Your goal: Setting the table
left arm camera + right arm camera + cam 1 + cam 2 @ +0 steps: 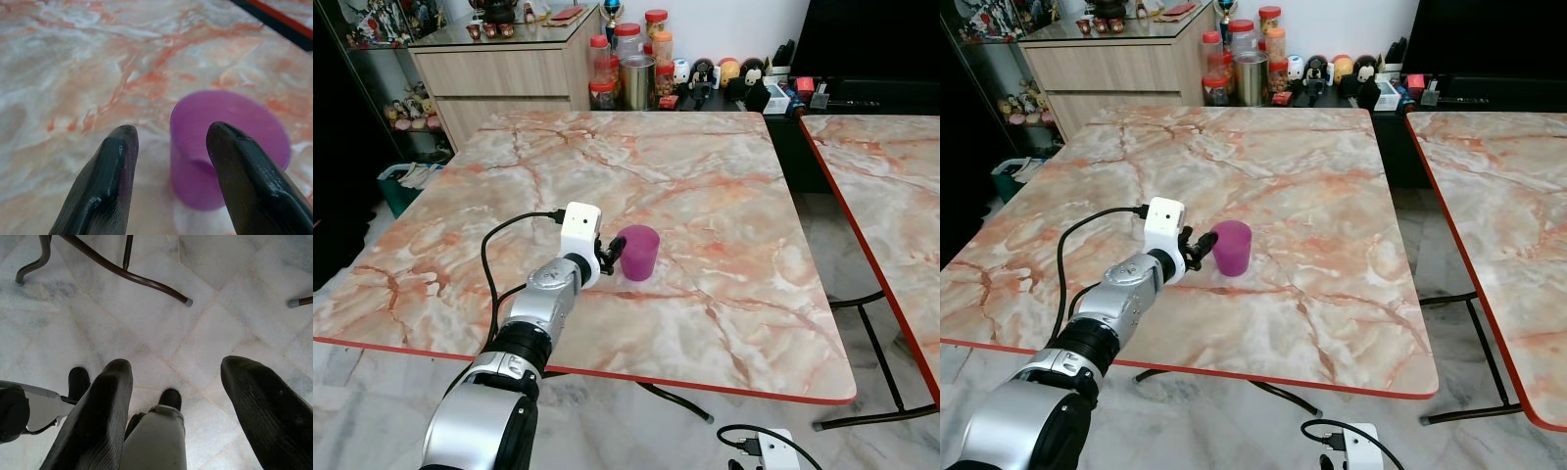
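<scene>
One purple plastic cup point(639, 252) is all that stands on the marble-patterned table point(724, 294), so by my judgement the setting has barely begun: no plates, cutlery or other pieces are laid. Nearest the camera, the right gripper point(176, 411) hangs idle below the table edge, its fingers spread wide over the pale tiled floor point(146, 328) with nothing between them. Above it, the left gripper point(614, 250) reaches over the near part of the table and sits just beside the cup on its left. In the left wrist view the fingers point(105, 186) stand apart and the cup lies a little beyond their tips, off toward one finger, ungripped. Whether it is being placed or fetched cannot be told. Farther off, the table's far half lies bare marble; beyond it, jars point(628, 59) and small figurines point(724, 73) crowd a low shelf beside a wooden cabinet point(499, 78).
</scene>
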You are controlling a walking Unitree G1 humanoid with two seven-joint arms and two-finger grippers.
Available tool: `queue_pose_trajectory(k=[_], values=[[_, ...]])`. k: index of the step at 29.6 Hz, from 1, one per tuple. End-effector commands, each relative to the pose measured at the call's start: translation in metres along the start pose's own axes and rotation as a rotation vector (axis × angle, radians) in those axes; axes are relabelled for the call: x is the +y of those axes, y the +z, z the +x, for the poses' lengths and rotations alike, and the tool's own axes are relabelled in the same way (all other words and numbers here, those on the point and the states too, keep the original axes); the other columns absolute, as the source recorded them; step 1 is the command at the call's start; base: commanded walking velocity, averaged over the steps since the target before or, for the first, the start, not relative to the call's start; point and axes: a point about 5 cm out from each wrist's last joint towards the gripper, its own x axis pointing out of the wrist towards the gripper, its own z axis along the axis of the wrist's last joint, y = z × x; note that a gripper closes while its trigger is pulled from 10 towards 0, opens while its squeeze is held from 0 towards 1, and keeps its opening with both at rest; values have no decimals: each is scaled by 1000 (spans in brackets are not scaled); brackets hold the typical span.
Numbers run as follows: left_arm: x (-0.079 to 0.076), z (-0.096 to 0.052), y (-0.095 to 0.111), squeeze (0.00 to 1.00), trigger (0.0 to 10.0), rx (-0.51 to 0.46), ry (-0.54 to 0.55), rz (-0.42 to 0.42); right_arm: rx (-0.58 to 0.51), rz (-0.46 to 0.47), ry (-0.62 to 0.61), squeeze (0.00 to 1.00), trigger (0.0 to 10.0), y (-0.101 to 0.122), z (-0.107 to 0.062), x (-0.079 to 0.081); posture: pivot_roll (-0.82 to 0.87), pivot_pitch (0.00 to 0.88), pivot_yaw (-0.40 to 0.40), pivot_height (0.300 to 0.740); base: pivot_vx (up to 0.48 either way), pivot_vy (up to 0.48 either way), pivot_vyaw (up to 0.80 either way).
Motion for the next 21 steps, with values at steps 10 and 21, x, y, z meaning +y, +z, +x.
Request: queue_pose_trajectory(k=[10, 21], values=[[-2, 6, 11, 0, 10000, 12, -16, 27, -2, 13, 5, 0, 10000, 0, 1, 5, 60, 0, 75, 740, 0, 0, 0], [-3, 7, 2, 0, 10000, 65, -19, 29, -3, 17, -1, 0, 10000, -2, 0, 2, 50, 0, 78, 740, 0, 0, 0]])
